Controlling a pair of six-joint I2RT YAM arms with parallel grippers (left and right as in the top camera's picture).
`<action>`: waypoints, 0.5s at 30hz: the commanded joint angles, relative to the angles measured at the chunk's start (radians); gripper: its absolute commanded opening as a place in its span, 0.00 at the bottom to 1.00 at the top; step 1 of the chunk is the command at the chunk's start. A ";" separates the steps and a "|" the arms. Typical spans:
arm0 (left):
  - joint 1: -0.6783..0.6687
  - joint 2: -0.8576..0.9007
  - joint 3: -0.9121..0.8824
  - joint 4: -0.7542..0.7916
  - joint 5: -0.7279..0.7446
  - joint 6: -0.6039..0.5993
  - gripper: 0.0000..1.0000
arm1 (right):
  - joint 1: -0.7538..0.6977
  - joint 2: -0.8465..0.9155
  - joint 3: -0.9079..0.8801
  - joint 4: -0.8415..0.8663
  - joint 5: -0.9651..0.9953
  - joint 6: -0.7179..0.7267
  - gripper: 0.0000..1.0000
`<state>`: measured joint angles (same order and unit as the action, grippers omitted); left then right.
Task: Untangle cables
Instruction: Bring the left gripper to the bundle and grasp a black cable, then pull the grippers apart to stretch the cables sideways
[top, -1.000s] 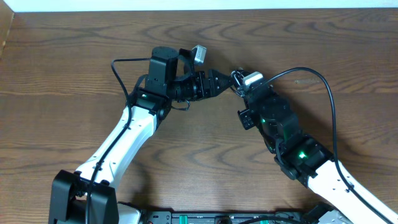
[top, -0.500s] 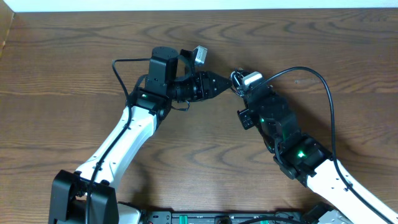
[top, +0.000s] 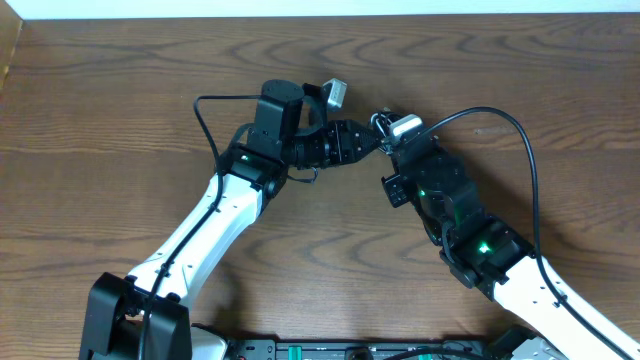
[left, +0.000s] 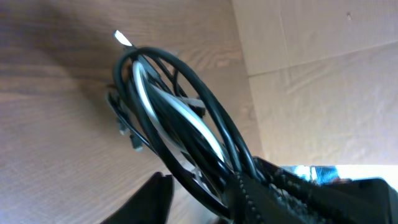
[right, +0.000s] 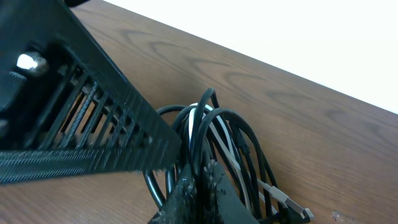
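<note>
A bundle of black and white cables (right: 217, 143) hangs well above the desk (top: 120, 80), near its middle. The right end effector (right: 196, 183) pinches the loops; the left end effector (left: 199, 185) stands partly spread around them.

tangled bundle of thin black cables (left: 163, 106), one white, looped upright, plug ends poking out

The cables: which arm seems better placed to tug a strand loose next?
Probably the left. The right gripper is shut on the cables, anchoring them; the left gripper has loops between its parted jaws, ready to pinch and pull.
</note>
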<state>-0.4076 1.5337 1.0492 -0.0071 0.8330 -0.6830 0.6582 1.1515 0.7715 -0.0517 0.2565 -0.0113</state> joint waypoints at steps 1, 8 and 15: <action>0.000 -0.001 -0.006 0.001 -0.038 0.017 0.19 | -0.004 -0.003 0.018 0.010 0.014 -0.011 0.01; 0.000 0.008 -0.006 0.001 -0.042 0.059 0.08 | -0.004 -0.003 0.018 0.010 0.015 -0.012 0.01; 0.003 0.013 -0.006 -0.101 -0.132 0.126 0.08 | -0.004 -0.003 0.018 0.023 0.172 -0.011 0.01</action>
<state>-0.4076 1.5341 1.0492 -0.0692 0.7773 -0.6281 0.6582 1.1522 0.7715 -0.0483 0.2928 -0.0113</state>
